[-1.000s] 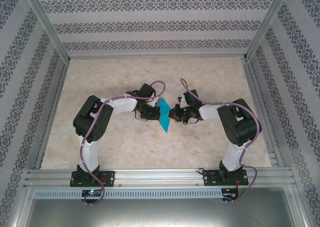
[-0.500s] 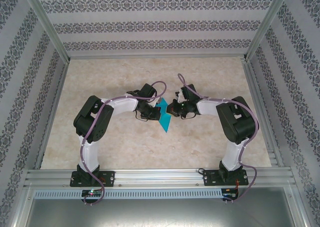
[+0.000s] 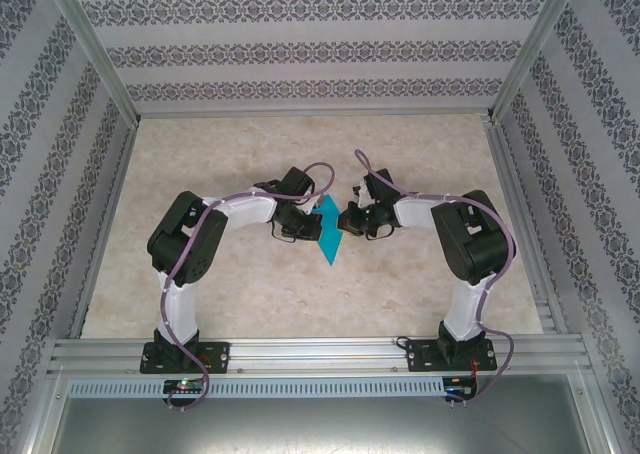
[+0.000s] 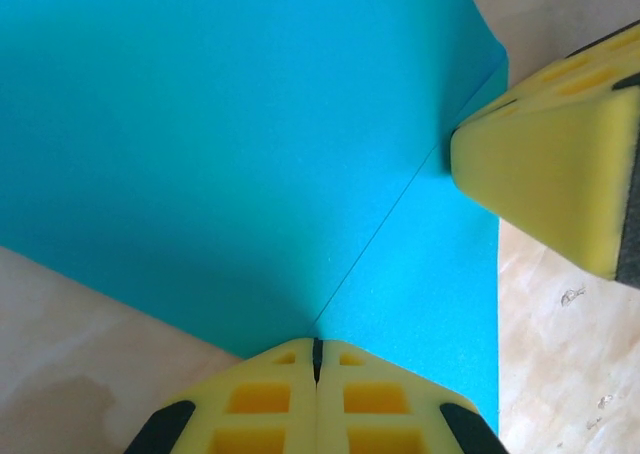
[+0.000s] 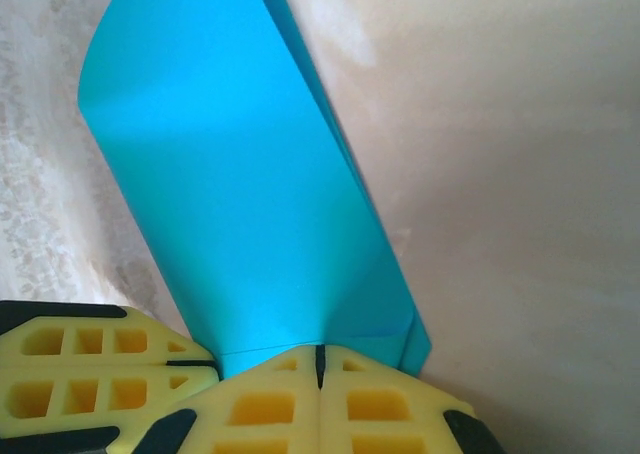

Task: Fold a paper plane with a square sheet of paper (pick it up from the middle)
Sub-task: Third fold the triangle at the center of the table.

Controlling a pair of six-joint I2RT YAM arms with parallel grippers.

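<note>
Bending inward over the bench [image 3: 250, 154], your two arms meet at one teal paper sheet [image 3: 328, 238], left claw [image 4: 317, 346] pinched shut on it and right claw pressing on it with closed tips.

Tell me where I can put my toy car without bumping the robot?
Bare table runs along the back wall, beyond both arms. Another free patch lies by the front rail, between the arm bases. The middle is crowded: the left pincer pinches the blue paper there and the right pincer presses on it.
</note>
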